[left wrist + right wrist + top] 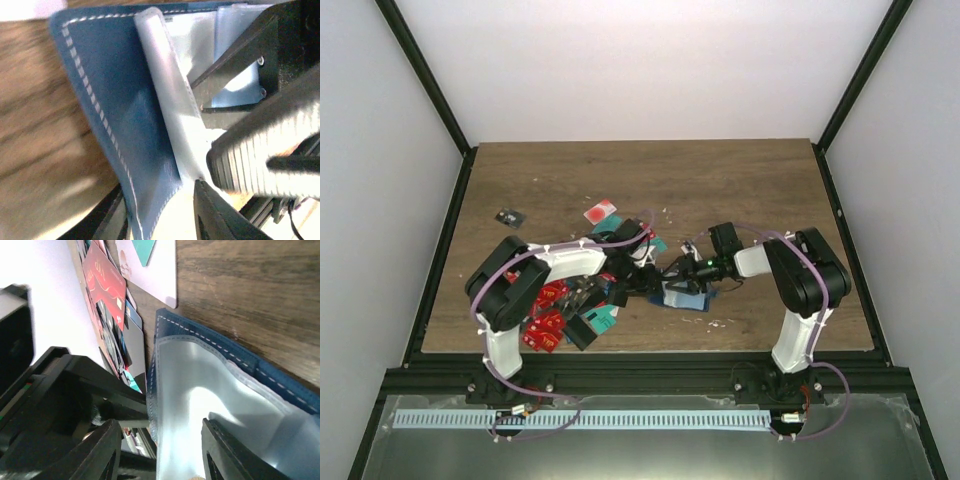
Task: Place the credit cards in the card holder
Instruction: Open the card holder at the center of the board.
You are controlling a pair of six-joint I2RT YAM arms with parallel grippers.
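Observation:
The dark blue card holder (692, 298) lies open at the table's middle, its clear plastic sleeve (165, 85) showing. My left gripper (642, 280) is opening at the holder's sleeve edge; in the left wrist view (205, 175) the ribbed pad (260, 165) is beside the sleeve. My right gripper (672, 272) is open, its fingers (100, 450) astride the sleeve (200, 410) of the holder (240, 356). A pile of credit cards (555, 320), mostly red, lies left of the holder. A red card (105, 285) and a white-pink card (150, 270) show beyond it.
A teal card (603, 318) lies at the pile's right edge. A red-and-white card (601, 211) and a small black card (507, 216) lie apart farther back. The two grippers are nearly touching over the holder. The table's front edge (650, 350) is close.

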